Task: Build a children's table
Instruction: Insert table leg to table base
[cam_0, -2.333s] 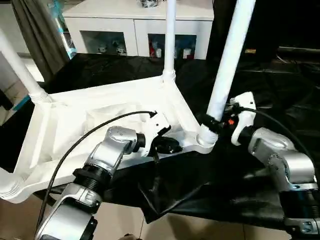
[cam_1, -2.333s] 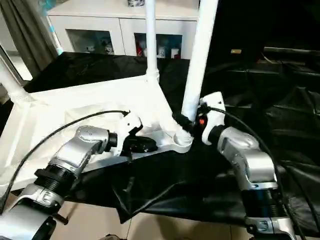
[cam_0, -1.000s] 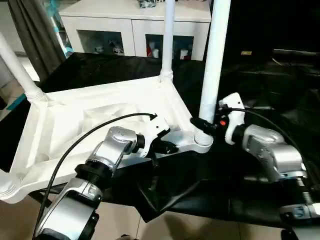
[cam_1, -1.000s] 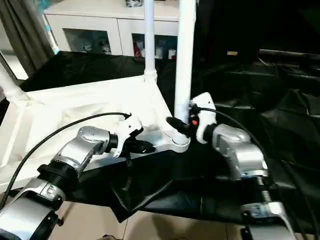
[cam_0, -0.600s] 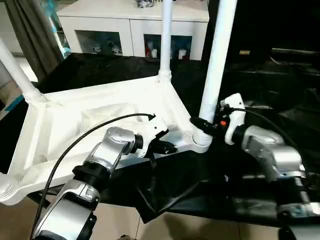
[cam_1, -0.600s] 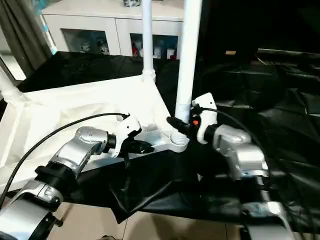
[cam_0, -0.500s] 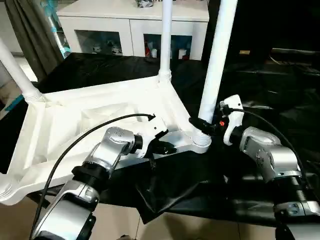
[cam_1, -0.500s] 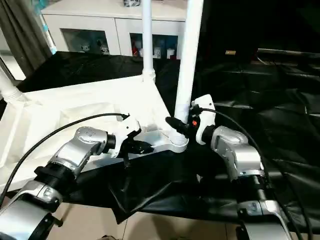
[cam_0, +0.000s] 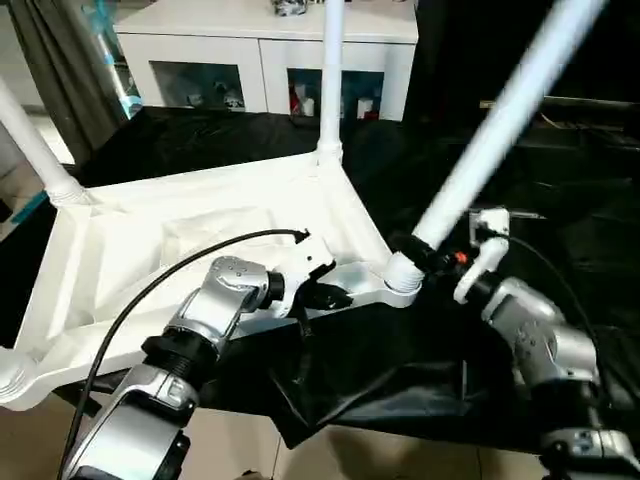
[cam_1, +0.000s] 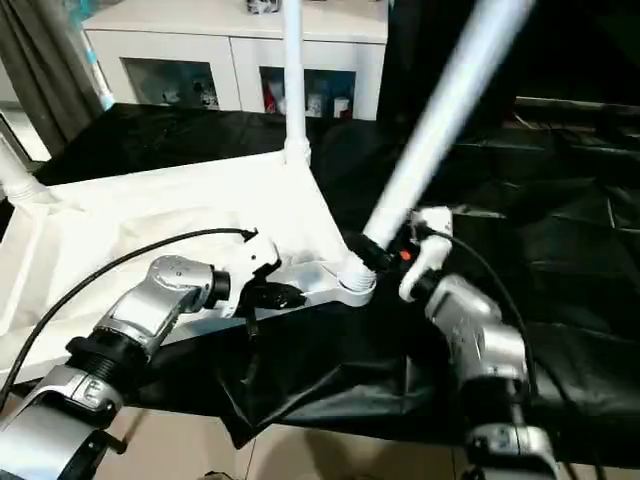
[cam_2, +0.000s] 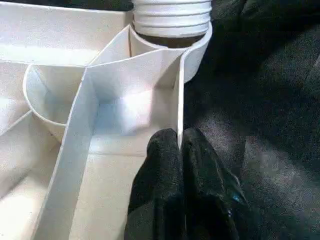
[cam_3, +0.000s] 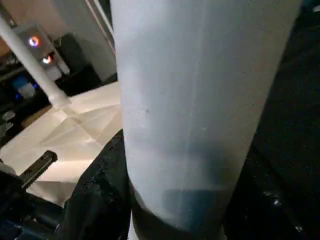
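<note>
Since half a second before, the leg (cam_0: 500, 110) held by the right gripper (cam_0: 428, 254) was tipped way over toward the upper right of the frame, where it had been standing nearly upright. Its lower end was still sat at the corner socket (cam_0: 400, 278) near the frame's centre.

The children's table (cam_0: 190, 250) was lying upside down on the black cloth (cam_0: 400, 350), ribbed underside facing up, spread across the left and middle of the frame. Another leg (cam_0: 331, 75) was stood straight up at the far corner, top centre, and one more (cam_0: 35, 140) was slanted at the upper left.

The right gripper's fingers were clamped around the tilted leg just above the socket. The left gripper (cam_2: 179, 150) was pinched together on the thin rim wall (cam_2: 180, 95) of the table, just beside that same socket, a bit left of centre in the head view.
</note>
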